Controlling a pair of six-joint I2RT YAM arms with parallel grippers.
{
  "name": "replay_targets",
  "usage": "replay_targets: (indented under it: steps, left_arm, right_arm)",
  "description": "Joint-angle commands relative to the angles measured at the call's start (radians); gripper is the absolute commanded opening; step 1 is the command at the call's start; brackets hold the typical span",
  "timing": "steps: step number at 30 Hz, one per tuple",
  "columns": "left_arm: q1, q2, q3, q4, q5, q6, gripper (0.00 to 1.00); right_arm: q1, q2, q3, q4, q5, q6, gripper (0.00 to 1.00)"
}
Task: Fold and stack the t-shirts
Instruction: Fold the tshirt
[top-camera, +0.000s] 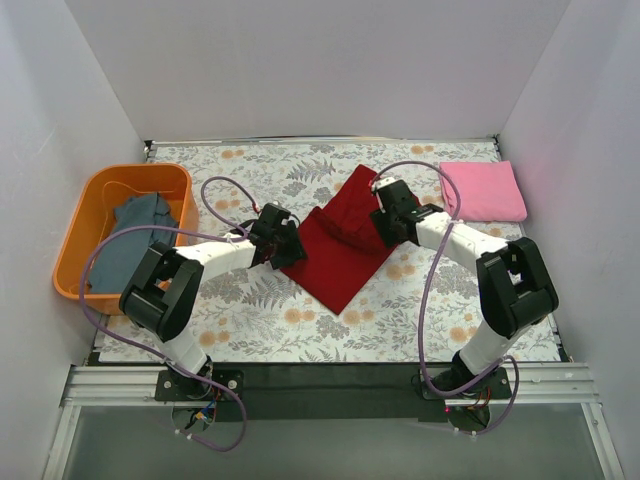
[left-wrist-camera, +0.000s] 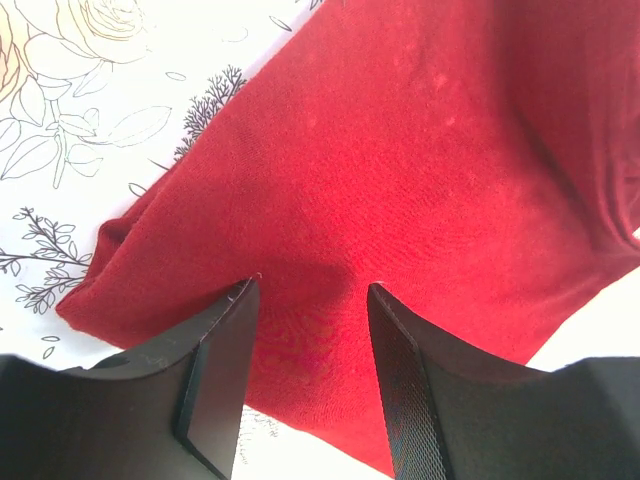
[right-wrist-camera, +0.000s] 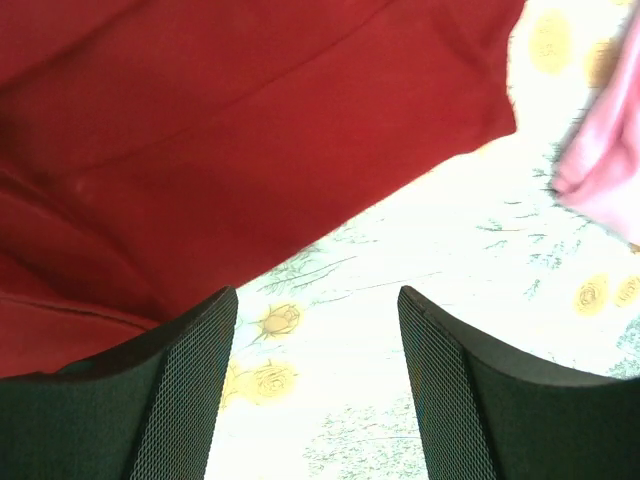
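Note:
The dark red t-shirt (top-camera: 340, 243) lies partly folded in the middle of the table. It fills the left wrist view (left-wrist-camera: 400, 170) and the top of the right wrist view (right-wrist-camera: 230, 120). My left gripper (top-camera: 283, 243) is open over its left edge, empty, with red cloth between the fingers (left-wrist-camera: 312, 300). My right gripper (top-camera: 388, 208) is open and empty at its right edge, over bare tablecloth (right-wrist-camera: 318, 310). The pink t-shirt (top-camera: 483, 190) lies folded at the back right and shows in the right wrist view (right-wrist-camera: 600, 160). The grey-blue t-shirt (top-camera: 135, 235) lies crumpled in the basket.
The orange plastic basket (top-camera: 88, 200) stands at the left edge of the table. The floral tablecloth (top-camera: 250, 310) covers the table. White walls close in the left, back and right sides.

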Motion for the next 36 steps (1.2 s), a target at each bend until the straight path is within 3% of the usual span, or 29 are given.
replay_targets:
  steps: [1, 6, 10, 13, 18, 24, 30, 36]
  left_arm:
    - [0.002, 0.001, -0.026, -0.017, -0.020, -0.006, 0.45]
    - [0.003, -0.016, -0.032, -0.020, -0.020, -0.006, 0.45]
    - [0.002, -0.024, -0.043, -0.024, -0.021, -0.010, 0.45]
    - [0.002, -0.024, -0.049, -0.027, -0.021, -0.016, 0.45]
    - [0.002, -0.015, -0.049, -0.040, -0.021, -0.027, 0.45]
    - [0.002, -0.024, -0.060, -0.044, -0.020, -0.044, 0.45]
    - [0.002, -0.065, -0.046, -0.049, -0.012, -0.038, 0.45]
    - [0.024, -0.197, 0.009, -0.069, -0.015, -0.019, 0.45]
  right_arm:
    - [-0.005, -0.062, 0.082, 0.035, -0.146, 0.064, 0.61]
    - [0.064, -0.057, 0.113, 0.121, -0.303, 0.025, 0.59]
    - [0.072, -0.020, 0.123, 0.221, -0.615, 0.024, 0.53]
    - [0.070, 0.036, 0.155, 0.241, -0.738, 0.042, 0.47]
    - [0.024, 0.182, 0.205, 0.245, -0.765, 0.059, 0.39]
    - [-0.121, 0.267, 0.208, 0.259, -0.797, 0.096, 0.38]
    - [-0.175, 0.150, 0.177, 0.282, -0.868, 0.174, 0.39]
    - [-0.126, -0.008, -0.033, 0.391, -1.139, 0.352, 0.37]
